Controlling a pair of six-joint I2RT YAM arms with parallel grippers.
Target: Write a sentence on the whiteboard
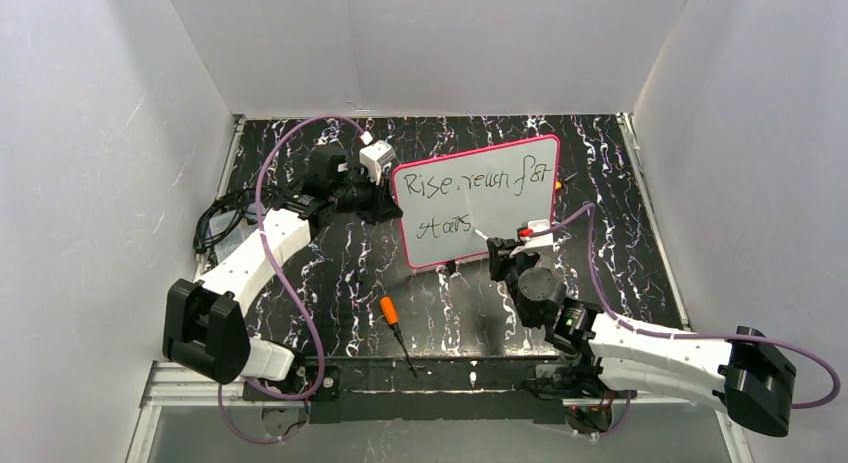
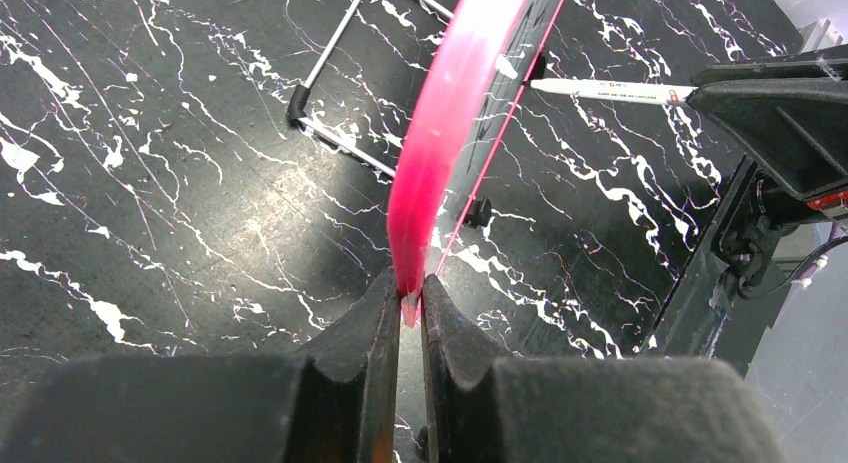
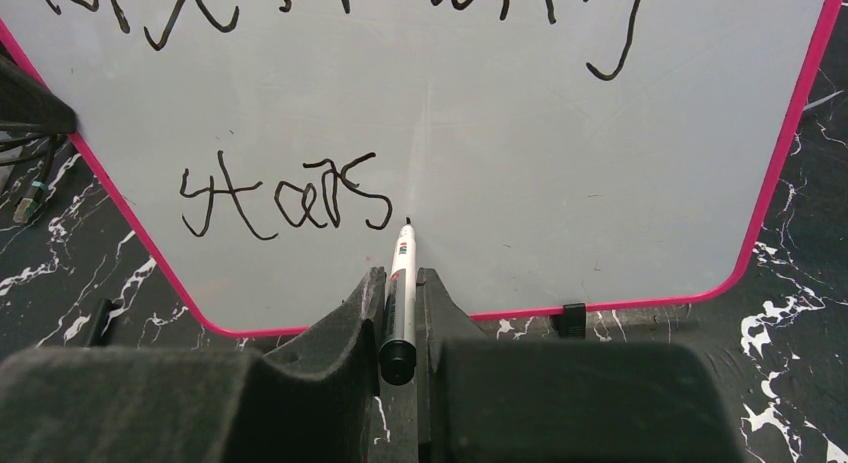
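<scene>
Right end effector [image 3: 400,279] pinches the marker [image 3: 403,255], tip at the whiteboard [image 3: 520,133] after "stars"; left end effector [image 2: 408,301] clamps its frame [image 2: 445,123]; push too hard and it may skid, smearing the sentence [image 3: 285,198].

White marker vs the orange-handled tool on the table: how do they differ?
1. The thin white marker is pinched by the fingers of the right gripper; the orange-handled tool lies loose on the black marbled table.
2. The marker's tip is at the pink-framed whiteboard, just right of the written word stars; the tool's dark tip points toward the table's near edge, away from the board.
Shared: both are slim and stick-shaped.
</scene>
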